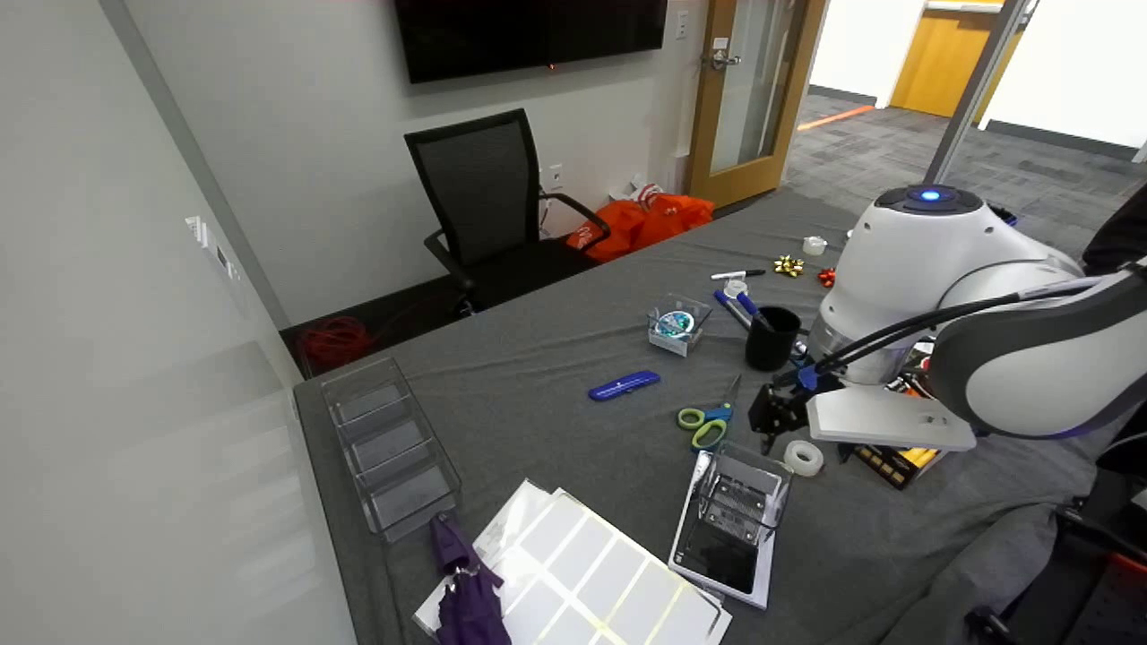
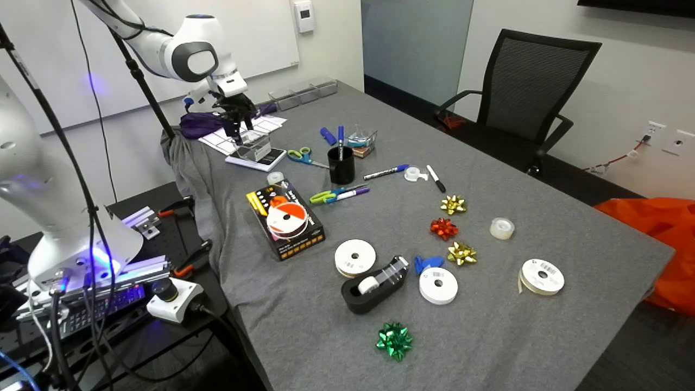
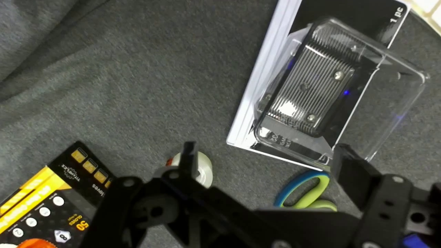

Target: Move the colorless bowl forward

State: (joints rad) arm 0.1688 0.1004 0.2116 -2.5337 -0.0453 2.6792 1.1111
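The colorless bowl (image 3: 329, 91) lies just beside the pincer (image 3: 266, 150).

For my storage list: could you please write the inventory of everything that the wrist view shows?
White-edged flat rectangular package: one, black and white, upper right.
Clear rectangular plastic container: one, colourless, on the package.
Loop-handled scissors: one, green and blue, below the package.
Round white tape roll: one, white, near centre.
Rectangular glove box: one, black and yellow, lower left.
Yellow-edged sheet: one, white, top right corner.
Red patch: one, red, beside the roll, unidentified.
Orange patch: one, orange, bottom left, unidentified.
Grey fabric cloth: one, dark grey, beneath these things.
Blue piece: one, blue, bottom right, unidentified.
Black two-fingered tool: one, black, bottom, jaws apart.
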